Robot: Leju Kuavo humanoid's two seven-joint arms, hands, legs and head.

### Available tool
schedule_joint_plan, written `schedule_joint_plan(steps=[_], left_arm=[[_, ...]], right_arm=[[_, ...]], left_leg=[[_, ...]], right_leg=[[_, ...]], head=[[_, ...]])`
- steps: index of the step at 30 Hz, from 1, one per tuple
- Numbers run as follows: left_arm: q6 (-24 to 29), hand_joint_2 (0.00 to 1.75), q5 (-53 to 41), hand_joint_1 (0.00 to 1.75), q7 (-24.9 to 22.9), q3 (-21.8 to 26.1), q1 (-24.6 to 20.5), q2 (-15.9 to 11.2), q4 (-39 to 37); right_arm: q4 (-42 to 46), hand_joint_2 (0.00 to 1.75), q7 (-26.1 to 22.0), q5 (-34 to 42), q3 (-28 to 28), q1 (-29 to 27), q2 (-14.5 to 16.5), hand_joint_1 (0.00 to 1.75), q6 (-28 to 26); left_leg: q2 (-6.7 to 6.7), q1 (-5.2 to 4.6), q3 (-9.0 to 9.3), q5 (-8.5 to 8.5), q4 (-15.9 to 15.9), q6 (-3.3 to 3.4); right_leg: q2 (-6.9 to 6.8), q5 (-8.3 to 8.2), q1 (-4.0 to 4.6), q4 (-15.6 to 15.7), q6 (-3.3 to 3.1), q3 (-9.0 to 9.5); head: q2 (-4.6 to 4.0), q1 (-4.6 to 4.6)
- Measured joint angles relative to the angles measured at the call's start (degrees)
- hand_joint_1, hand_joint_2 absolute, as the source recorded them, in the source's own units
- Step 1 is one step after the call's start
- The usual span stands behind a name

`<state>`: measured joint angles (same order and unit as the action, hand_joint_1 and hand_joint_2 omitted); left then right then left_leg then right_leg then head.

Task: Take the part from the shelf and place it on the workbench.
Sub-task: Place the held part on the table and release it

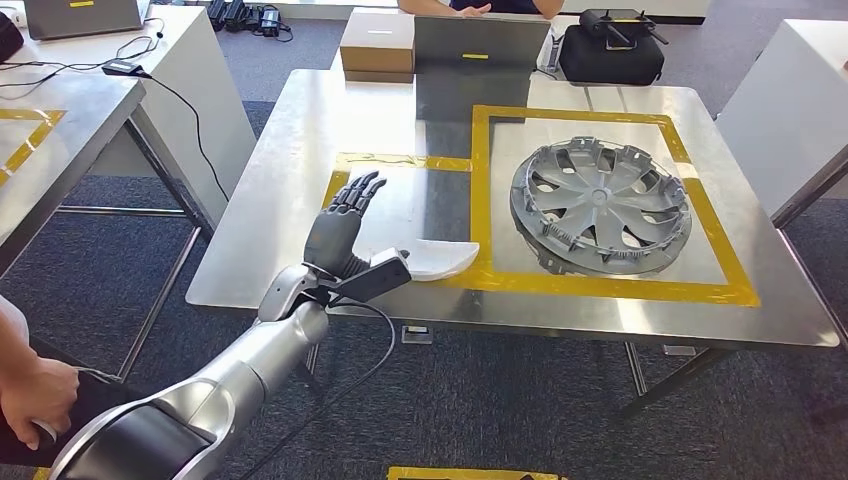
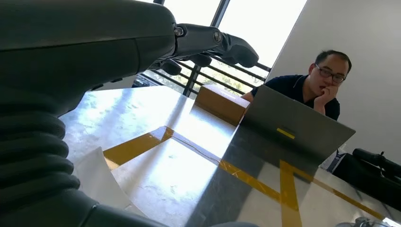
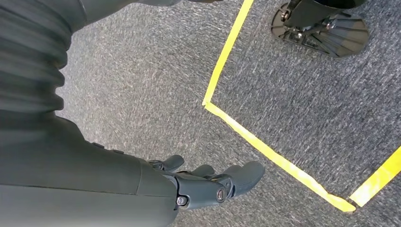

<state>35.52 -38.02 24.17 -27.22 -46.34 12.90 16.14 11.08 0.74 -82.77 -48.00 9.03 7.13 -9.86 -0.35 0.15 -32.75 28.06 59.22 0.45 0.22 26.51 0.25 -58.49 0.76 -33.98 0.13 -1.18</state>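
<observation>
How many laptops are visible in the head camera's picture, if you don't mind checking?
2. One laptop stands open at the far edge of the workbench, beside a cardboard box. A second laptop sits on the table at far left, partly cut off.

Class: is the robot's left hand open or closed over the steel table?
Open. The left hand holds nothing, its fingers apart above the table, beside the white part.

This is a robotics test lab in an office. A shiny steel desk [image 1: 300,130] carries yellow tape outlines [image 1: 600,285]. A grey open laptop [image 1: 480,45] and grey carpet floor [image 1: 480,400] surround it.
</observation>
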Motion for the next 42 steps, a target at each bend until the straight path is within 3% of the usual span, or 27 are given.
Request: schedule_joint_plan(steps=[8,18,22,27,32,39,42], left_arm=[[-6.5,0.0,6.6,0.0,7.9,6.8,-0.9,1.3,0.5],[-8.5,0.0,8.0,0.0,9.6,9.5,-1.0,2.0,1.1],[-18.9,0.0,13.0,0.0,14.7,11.3,-1.0,2.4,2.0],[-30.8,0.0,20.4,0.0,15.9,11.7,0.5,2.3,8.6],[-32.7,0.0,25.7,0.0,16.1,9.4,6.8,-0.9,21.4],[-28.4,0.0,26.1,0.0,16.1,8.4,20.9,-9.6,41.6],[-27.0,0.0,25.3,0.0,16.1,8.8,26.5,-12.7,48.5]], right_arm=[[0.0,1.75,-0.2,0.1,0.0,0.0,0.0,0.0,0.3],[0.0,1.75,-0.2,0.2,0.0,0.0,0.0,0.0,0.7],[0.0,1.75,-0.3,1.1,0.0,0.0,0.0,0.0,0.4],[0.0,1.75,-1.6,3.5,-1.0,-0.7,-0.2,0.0,-0.7],[0.0,1.75,-6.3,5.4,-2.5,-2.0,-0.4,0.0,0.7],[0.0,1.75,-9.2,7.4,-4.2,-3.5,-0.9,0.0,0.9],[0.0,1.75,-9.5,8.1,-4.9,-3.7,-1.0,0.0,1.4]], left_leg=[[0.0,0.0,0.0,0.0,0.0,0.0],[0.0,0.0,0.0,0.0,0.0,0.0],[0.0,0.0,0.0,0.0,0.0,0.0],[0.0,-0.01,-0.01,0.01,0.0,0.0],[0.03,0.01,0.01,0.04,0.0,-0.02],[0.05,0.02,0.07,0.05,-0.2,-0.04],[0.08,-0.25,0.02,0.26,0.0,0.27]], right_leg=[[0.0,0.0,0.0,0.0,0.0,0.0],[0.0,0.0,0.0,0.0,0.0,0.0],[0.0,0.0,0.0,0.0,0.0,0.0],[0.0,0.0,-0.01,0.0,0.0,0.0],[0.02,0.03,-0.02,0.0,-0.01,0.0],[0.05,0.12,-0.02,0.0,-0.12,0.0],[0.04,0.07,-0.24,0.2,0.08,0.07]], head=[[0.0,0.0],[0.0,0.0],[0.0,0.0],[0.0,0.01],[0.0,0.01],[0.0,0.01],[0.0,-0.04]])
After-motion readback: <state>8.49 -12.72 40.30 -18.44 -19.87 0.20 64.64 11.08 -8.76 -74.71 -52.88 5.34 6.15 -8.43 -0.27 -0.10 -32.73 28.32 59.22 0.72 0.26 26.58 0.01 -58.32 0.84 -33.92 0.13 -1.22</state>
